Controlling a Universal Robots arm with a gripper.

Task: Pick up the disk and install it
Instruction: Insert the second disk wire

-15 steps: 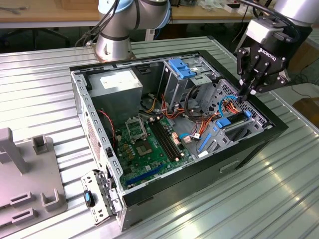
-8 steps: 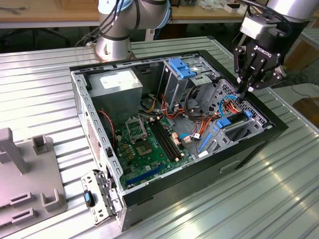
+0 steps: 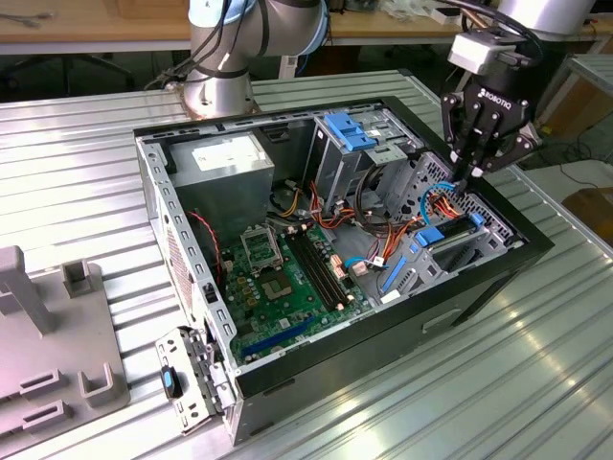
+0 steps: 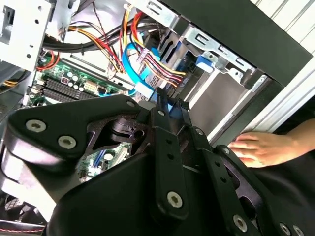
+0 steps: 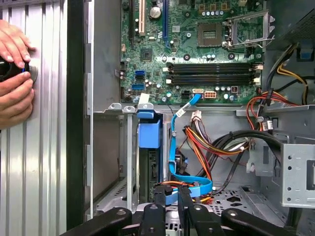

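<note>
In the exterior view, an open black desktop computer case point(image 3: 498, 264) is seen lying on a ribbed metal worktop point(image 3: 77, 182). The black claw point(image 3: 468, 182) is hung over the case's metal drive bay, at about three o'clock from the green motherboard point(image 3: 287, 278). Its fingers are drawn narrow, nearly together. The grey-metal disk in its bright blue plastic carrier point(image 3: 431, 233) is found in that bay, just at seven o'clock from the claw tips. A grey plastic fixture point(image 3: 57, 335) is set on the worktop at about eight o'clock from the case.

In the second wrist view, the claw point(image 4: 172, 105) is seen close above blue cables point(image 4: 140, 73), and a person's hand point(image 4: 261, 147) is laid on the worktop outside the case wall.

In the first wrist view, the disk point(image 5: 149, 132) is seen slotted upright in the bay beside the case wall. The claw point(image 5: 171, 192) is held narrow beside a blue cable; whether anything is pinched cannot be told. Two hands point(image 5: 15, 73) are closed on a dark object outside the case.
</note>
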